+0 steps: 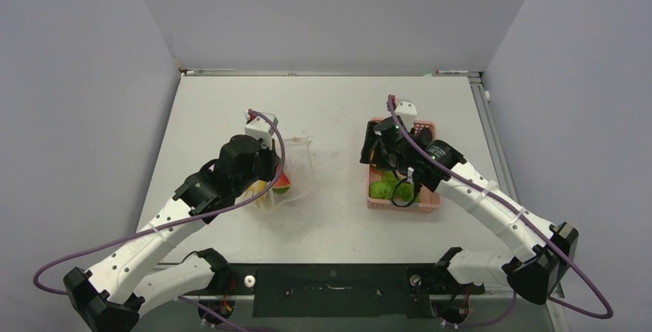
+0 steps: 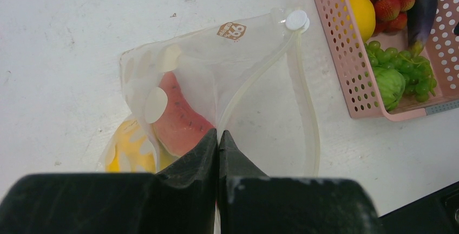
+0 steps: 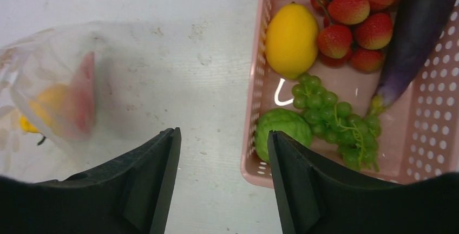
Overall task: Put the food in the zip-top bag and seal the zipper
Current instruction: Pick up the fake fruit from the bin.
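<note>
**Picking the next piece: basket at the right tool, bag held at the left**

The pink basket point(image 3: 258, 177) is seen just to the right of the right tool point(image 3: 223, 132), whose fingers are spread with bare bench point(image 2: 65, 39) and the basket's near left corner between them. The remaining food is therefore reached by the right arm, which is by far the nearer. A sideways shift over the basket is judged to be needed before any descent.

In the basket are seen a lemon point(image 3: 291, 39), a bunch of strawberries point(image 3: 352, 25), a dark eggplant point(image 3: 417, 33), a green grape cluster point(image 3: 335, 120) and a green leafy piece point(image 3: 281, 134). The leafy piece and the grapes lie closest to the tool. The eggplant's long axis runs along the basket's length, so a grasp across its width would be called for.

The zip-top bag point(image 2: 216, 66) lies well apart, to the left of the basket. The left tool point(image 2: 218, 136) is pressed together, and the bag's mouth edge appears to be pinched in it. The zipper point(image 2: 258, 70) is unsealed and its two strips are bowed apart, so a loop is left open toward the basket side. Inside the bag a red watermelon slice point(image 2: 181, 120) and a yellow piece point(image 2: 127, 147) are visible.
</note>
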Action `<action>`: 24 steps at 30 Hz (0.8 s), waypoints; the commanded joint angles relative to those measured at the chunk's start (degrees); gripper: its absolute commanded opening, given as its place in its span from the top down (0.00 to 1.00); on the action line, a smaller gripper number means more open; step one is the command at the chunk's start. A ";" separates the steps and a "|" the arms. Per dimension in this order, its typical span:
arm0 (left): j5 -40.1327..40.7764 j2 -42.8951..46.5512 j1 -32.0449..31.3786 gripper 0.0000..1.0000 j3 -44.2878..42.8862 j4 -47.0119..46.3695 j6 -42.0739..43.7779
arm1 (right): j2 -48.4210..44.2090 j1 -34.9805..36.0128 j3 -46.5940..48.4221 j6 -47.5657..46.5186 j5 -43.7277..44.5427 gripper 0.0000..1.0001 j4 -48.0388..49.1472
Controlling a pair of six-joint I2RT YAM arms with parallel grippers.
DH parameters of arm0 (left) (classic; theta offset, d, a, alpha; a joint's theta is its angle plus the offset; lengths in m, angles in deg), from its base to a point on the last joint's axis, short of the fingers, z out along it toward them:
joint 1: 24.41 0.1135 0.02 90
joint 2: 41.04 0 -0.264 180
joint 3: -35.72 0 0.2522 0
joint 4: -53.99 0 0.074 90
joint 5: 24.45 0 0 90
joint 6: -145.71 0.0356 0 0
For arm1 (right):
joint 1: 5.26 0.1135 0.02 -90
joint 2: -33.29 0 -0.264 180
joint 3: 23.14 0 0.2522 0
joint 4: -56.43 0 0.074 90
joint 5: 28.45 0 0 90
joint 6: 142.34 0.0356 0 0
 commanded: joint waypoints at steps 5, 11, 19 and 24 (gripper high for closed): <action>-0.46 -0.42 0.47 1.00 -0.24 -3.08 -0.26 | -0.10 -2.04 -4.65 -3.69 -2.74 0.40 -4.77; -0.59 -0.69 0.48 1.00 -0.23 -3.15 -0.26 | 2.13 -3.19 -6.79 -4.93 -4.43 0.41 -3.89; -0.66 -0.78 0.50 1.00 -0.21 -3.18 -0.17 | 4.57 -5.28 -9.74 -6.13 -5.92 0.41 -2.25; -0.69 -0.91 0.52 1.00 -0.28 -3.12 -0.17 | 5.58 -6.04 -11.31 -6.58 -7.13 0.39 -0.77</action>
